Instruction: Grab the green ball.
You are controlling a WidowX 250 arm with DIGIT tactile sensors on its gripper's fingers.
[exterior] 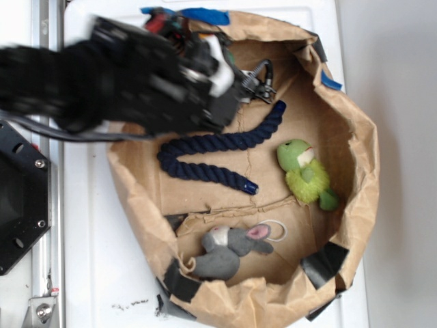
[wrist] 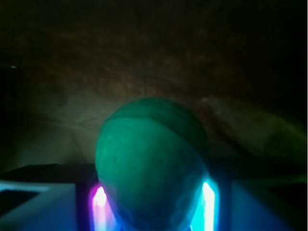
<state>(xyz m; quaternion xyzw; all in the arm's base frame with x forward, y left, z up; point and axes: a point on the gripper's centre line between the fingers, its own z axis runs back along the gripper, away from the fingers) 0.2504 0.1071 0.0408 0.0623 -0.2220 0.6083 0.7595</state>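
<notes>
Wrist view shows the green ball (wrist: pixel 151 163) filling the lower centre, wedged between the gripper's (wrist: pixel 153 204) two glowing pads, so I judge it clenched on the ball. From outside, the arm hangs over the paper bag (exterior: pixel 355 137) at about eleven o'clock, hiding the ball. Its matte, dimpled skin looks light and grippy; holding it across the widest middle should stop it squirting out.

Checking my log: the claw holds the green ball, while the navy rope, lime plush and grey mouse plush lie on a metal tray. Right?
Not a tray: the exterior view shows them in a rolled-down brown paper bag. The wrist view shows the teal-green ball in the claw.
</notes>
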